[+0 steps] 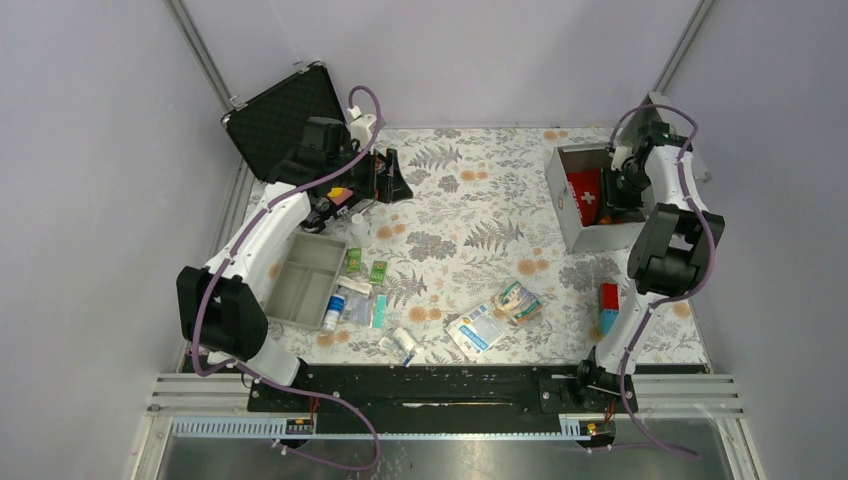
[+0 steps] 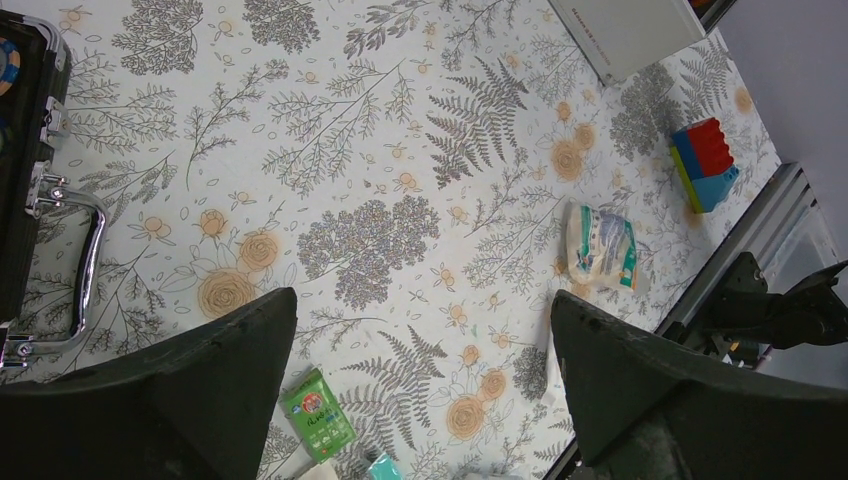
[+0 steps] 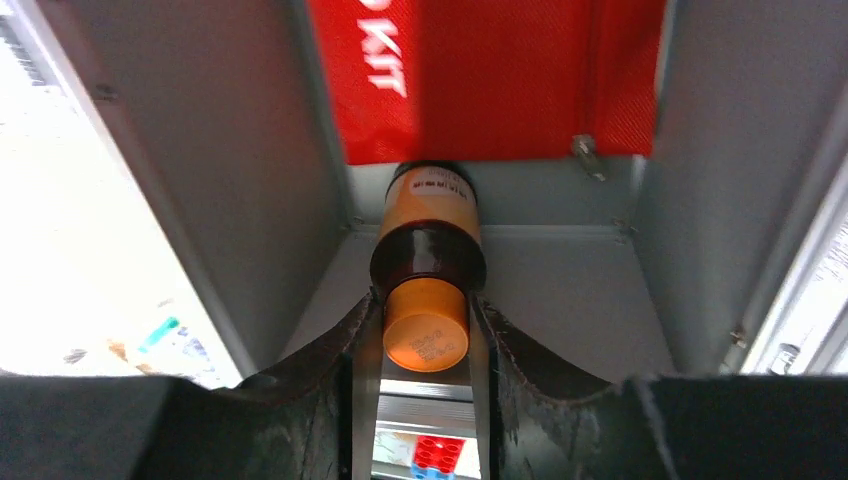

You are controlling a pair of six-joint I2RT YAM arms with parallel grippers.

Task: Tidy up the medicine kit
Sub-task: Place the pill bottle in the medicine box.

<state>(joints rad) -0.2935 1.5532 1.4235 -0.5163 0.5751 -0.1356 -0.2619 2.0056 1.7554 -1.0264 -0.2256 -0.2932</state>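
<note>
The medicine kit is a silver-grey metal box lying open at the far right of the table; a corner of it shows in the left wrist view. A red first-aid pouch sits inside it, also in the right wrist view. My right gripper is inside the kit, shut on the orange cap of a brown bottle that is upright in the box against the pouch. My left gripper is open and empty above the patterned table, next to the black case.
A grey tray, green sachets, a small white bottle, a roll and two packets lie at the front left and middle. Red-blue toy bricks sit front right. The case's chrome handle is left of my left gripper.
</note>
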